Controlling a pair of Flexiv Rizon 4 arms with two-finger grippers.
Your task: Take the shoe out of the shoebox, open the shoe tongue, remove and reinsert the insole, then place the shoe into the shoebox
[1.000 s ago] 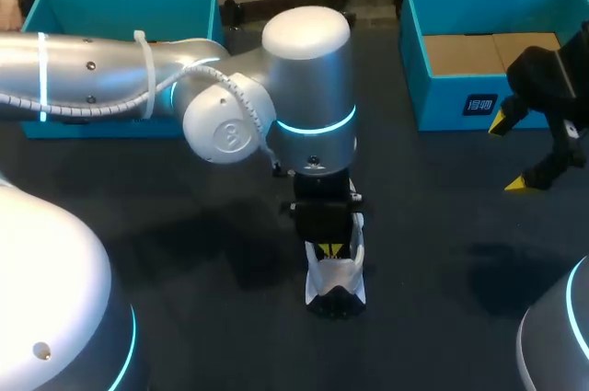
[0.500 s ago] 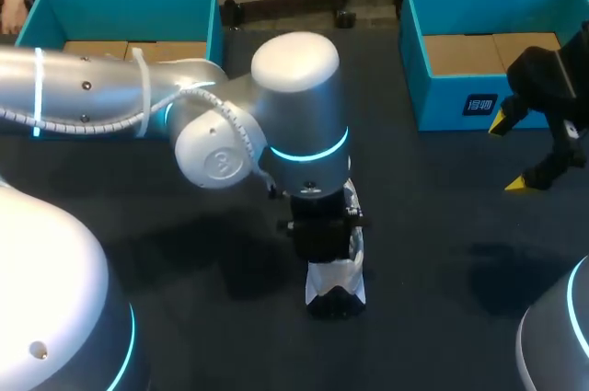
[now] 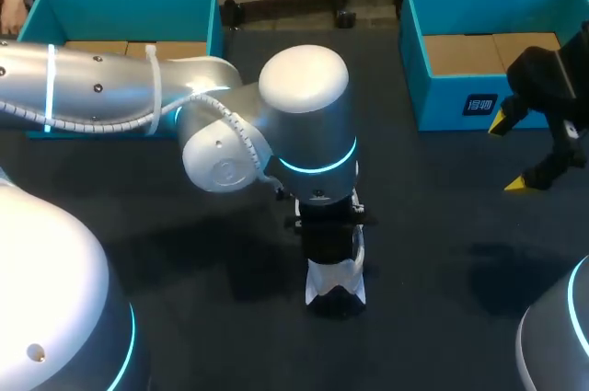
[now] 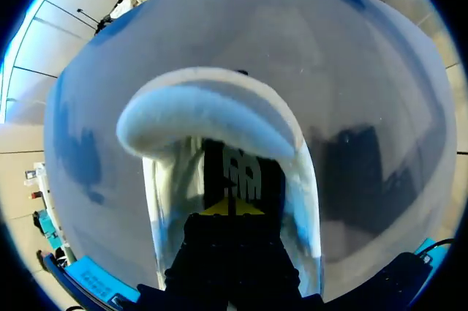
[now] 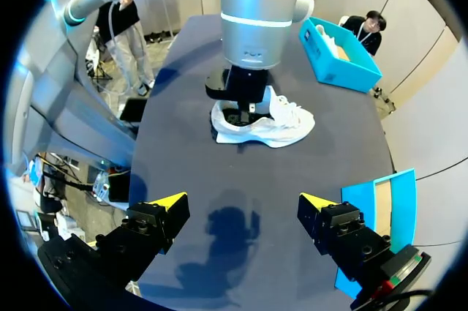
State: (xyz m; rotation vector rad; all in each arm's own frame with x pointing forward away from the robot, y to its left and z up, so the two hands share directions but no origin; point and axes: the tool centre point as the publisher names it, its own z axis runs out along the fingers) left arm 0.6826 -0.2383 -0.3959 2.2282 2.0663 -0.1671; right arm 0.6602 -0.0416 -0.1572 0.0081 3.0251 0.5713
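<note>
A white shoe (image 3: 337, 282) lies on the dark table near the middle, also seen in the right wrist view (image 5: 281, 126). My left arm (image 3: 308, 124) stands over it. My left gripper (image 4: 232, 207) is shut, its yellow tips together and down inside the shoe's opening, just behind the padded heel rim (image 4: 208, 110). The tips rest on the dark insole (image 4: 243, 172); I cannot tell whether they pinch it. My right gripper (image 5: 240, 205) hangs open and empty above the table at the right (image 3: 515, 154), well away from the shoe.
A teal shoebox (image 3: 433, 106) with a brown cardboard floor stands at the back right, close to my right gripper. A second teal box (image 3: 120, 0) stands at the back left, behind my left arm. Bare dark table surrounds the shoe.
My left gripper has sunk lower into the shoe, so its yellow tips no longer show from above, and the left wrist has swayed slightly. The right arm has kept still.
</note>
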